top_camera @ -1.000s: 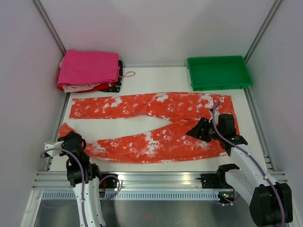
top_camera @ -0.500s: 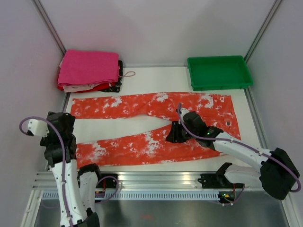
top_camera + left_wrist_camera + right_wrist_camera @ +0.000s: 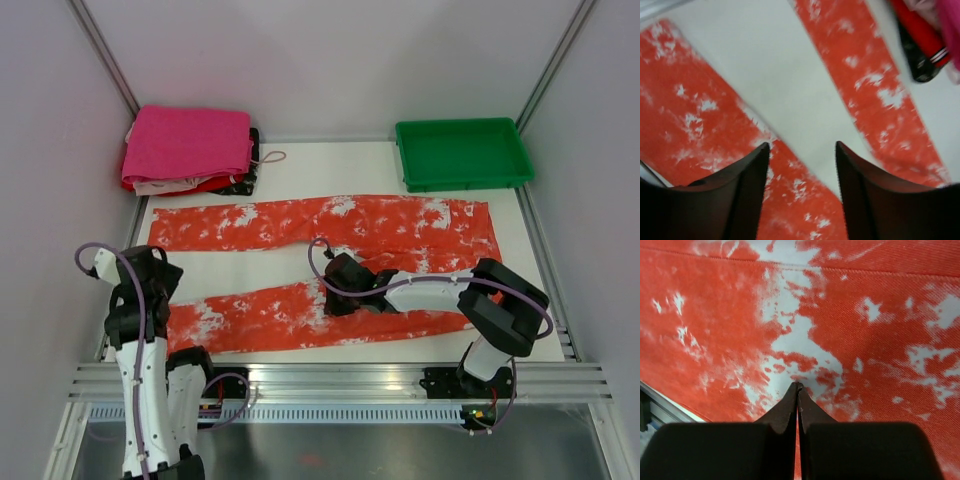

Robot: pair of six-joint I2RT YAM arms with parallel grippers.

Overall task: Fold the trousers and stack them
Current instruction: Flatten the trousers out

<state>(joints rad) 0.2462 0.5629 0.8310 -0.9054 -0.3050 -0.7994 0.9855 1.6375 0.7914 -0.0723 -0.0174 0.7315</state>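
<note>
The trousers, orange-red with white blotches, lie flat on the white table, waist at the right and both legs running left. My right gripper is low over the middle of the near leg. In the right wrist view it is shut, tips together on the flat cloth, with no fold seen between them. My left gripper hangs above the left end of the near leg. In the left wrist view it stands open, nothing between its fingers, with the near leg below.
A folded magenta-pink cloth tops a small pile at the back left, with a black and red item under it. A green tray stands at the back right. White walls close in three sides. An aluminium rail runs along the front.
My right gripper moved left and down onto the near leg and closed. My left gripper let go of the leg's end, rose and opened; that end now lies nearer the front.
</note>
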